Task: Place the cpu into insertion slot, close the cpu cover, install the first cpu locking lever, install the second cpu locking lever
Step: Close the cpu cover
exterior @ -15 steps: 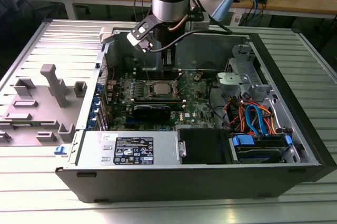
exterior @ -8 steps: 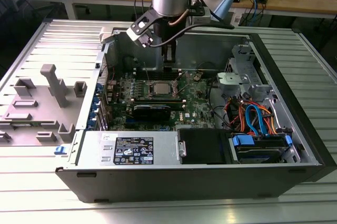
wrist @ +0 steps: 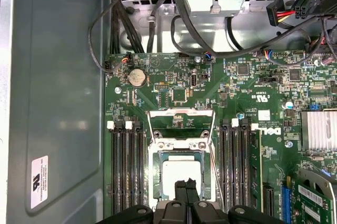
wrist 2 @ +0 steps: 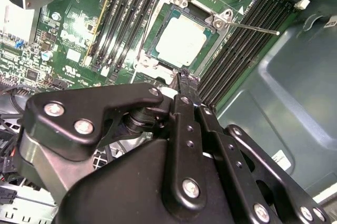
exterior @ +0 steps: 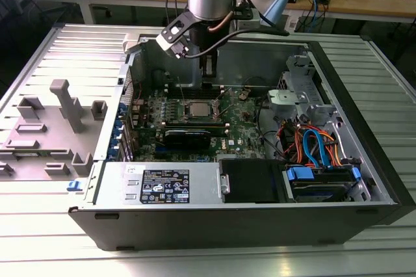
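Observation:
The cpu (wrist 2: 181, 40) lies flat in the insertion slot (exterior: 197, 109) on the green motherboard, its silver top showing. The grey cpu cover (wrist: 181, 145) stands open at the socket's end. A thin lever rod (wrist 2: 253, 27) sticks out from one socket corner over the black memory strips. In the first wrist view two wire rods (wrist: 151, 124) slant away from the cover's end. My gripper (wrist: 185, 188) hangs just above the socket's edge, fingers shut together with nothing between them. In the exterior view the gripper (exterior: 208, 82) is inside the case, behind the socket.
A long black card (exterior: 187, 137) lies in front of the socket. The power supply (exterior: 169, 183) and a drive bay with orange and blue cables (exterior: 312, 147) fill the case's front and right. Grey fixtures (exterior: 65, 105) stand on the table at the exterior view's left.

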Tool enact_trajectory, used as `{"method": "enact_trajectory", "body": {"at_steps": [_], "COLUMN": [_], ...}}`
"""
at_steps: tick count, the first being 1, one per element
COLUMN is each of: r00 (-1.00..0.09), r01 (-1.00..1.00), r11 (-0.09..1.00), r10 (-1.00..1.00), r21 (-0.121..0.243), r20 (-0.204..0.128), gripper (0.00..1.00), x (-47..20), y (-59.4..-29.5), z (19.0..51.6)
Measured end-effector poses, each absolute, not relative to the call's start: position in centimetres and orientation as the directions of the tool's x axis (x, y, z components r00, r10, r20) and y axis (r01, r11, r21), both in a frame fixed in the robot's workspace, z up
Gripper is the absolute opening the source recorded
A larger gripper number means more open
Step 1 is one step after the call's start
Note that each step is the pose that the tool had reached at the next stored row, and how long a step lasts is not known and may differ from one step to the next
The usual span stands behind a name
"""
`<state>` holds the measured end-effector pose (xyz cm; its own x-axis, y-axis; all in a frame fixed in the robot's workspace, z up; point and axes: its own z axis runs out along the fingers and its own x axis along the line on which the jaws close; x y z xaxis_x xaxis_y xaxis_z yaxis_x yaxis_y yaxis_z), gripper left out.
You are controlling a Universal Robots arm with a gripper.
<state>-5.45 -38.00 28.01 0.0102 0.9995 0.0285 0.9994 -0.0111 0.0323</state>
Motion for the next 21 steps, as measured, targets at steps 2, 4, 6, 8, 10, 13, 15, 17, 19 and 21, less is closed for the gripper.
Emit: {"method": "enact_trajectory", "body": {"at_steps": [2,4,6,8,10,13,15,17,19,21], "r00": [0.01,0.01,0.01,0.01,0.01,0.01,0.01,0.01,0.01,0.01], "r01": [0.999,0.999,0.999,0.999,0.999,0.999,0.999,0.999,0.999,0.999], "r11": [-0.011,-0.011,-0.011,-0.011,-0.011,-0.011,-0.011,-0.011,-0.011,-0.011], "r10": [1.0,1.0,1.0,1.0,1.0,1.0,1.0,1.0,1.0,1.0], "r21": [0.032,0.032,0.032,0.032,0.032,0.032,0.032,0.032,0.032,0.032], "r20": [0.028,0.028,0.028,0.028,0.028,0.028,0.028,0.028,0.028,0.028], "gripper": [0.11,0.11,0.11,0.11,0.11,0.11,0.11,0.11,0.11,0.11], "x": [-5.4,-5.2,-5.0,-4.8,-4.6,-4.6,-4.6,-4.6,-4.4,-4.3], "y": [-38.0,-38.0,-38.0,-38.0,-38.0,-38.0,-38.0,-38.0,-38.0,-38.0], "z": [28.0,28.0,28.0,28.0,28.0,28.0,28.0,28.0,28.0,28.0]}}
